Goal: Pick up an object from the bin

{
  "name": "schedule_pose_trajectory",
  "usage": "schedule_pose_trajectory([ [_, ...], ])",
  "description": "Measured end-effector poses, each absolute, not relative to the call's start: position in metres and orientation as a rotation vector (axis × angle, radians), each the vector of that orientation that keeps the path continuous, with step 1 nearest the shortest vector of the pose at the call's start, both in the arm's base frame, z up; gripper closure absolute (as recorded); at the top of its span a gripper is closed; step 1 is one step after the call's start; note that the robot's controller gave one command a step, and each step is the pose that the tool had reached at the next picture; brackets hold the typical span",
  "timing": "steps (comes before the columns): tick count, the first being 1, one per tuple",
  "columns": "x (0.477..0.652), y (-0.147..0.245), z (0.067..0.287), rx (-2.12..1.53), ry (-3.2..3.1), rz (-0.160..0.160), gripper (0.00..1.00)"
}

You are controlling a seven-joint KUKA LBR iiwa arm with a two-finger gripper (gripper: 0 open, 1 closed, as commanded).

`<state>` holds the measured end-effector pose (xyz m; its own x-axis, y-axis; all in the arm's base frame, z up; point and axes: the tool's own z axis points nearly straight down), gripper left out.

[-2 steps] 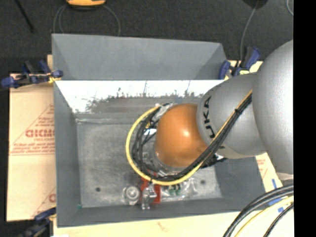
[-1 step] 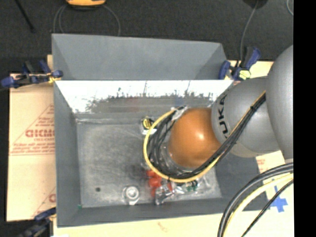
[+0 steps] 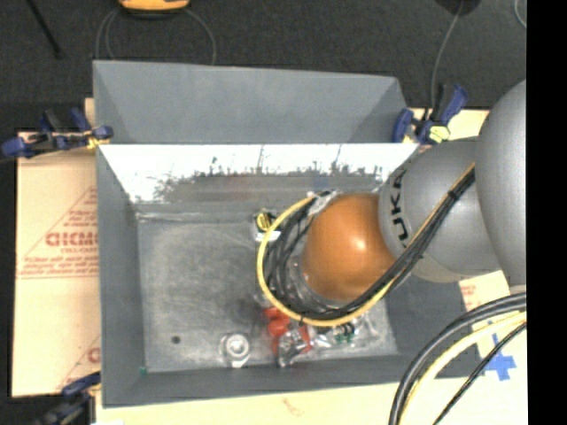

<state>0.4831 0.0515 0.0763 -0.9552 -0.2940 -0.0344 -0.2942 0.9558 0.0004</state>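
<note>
Under the orange cover (image 3: 341,246) on the arm's wrist, the gripper (image 3: 297,326) pointed down into the grey metal bin (image 3: 177,264). The cover masked nearly all of it, so whether the claw was spread or pressed together could not be told. Yellow and black cables (image 3: 266,264) looped round the cover's left side. The grey arm (image 3: 443,228) ran off from the cover to the right, across the bin's rim.

Right at the cover's lower left edge lay a small red piece (image 3: 277,324), the thing nearest the gripper; nothing could be seen gripped. Just below the red piece sat a small silvery bit (image 3: 288,351), its shape unclear. Beneath the cover's lower right edge lay crinkled clear wrapping (image 3: 363,330) with a green scrap (image 3: 345,333) at its left side. These few things made a small heap by the bin's near wall. Left of that heap, well apart from the cover, a round clear cap (image 3: 236,347) sat by itself on the floor. At the cover's upper left, just outside the cable loop, lay a small yellow and white thing (image 3: 263,222).
</note>
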Motion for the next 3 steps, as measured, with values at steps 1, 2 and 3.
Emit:
schedule_pose_trajectory([
  [1,0.491,0.051,0.18,-0.533,3.085,-0.002,1.0],
  [2,0.485,0.047,0.154,-0.542,3.095,0.001,1.0],
  [3,0.5,0.034,0.073,-0.306,3.122,0.002,1.0],
])
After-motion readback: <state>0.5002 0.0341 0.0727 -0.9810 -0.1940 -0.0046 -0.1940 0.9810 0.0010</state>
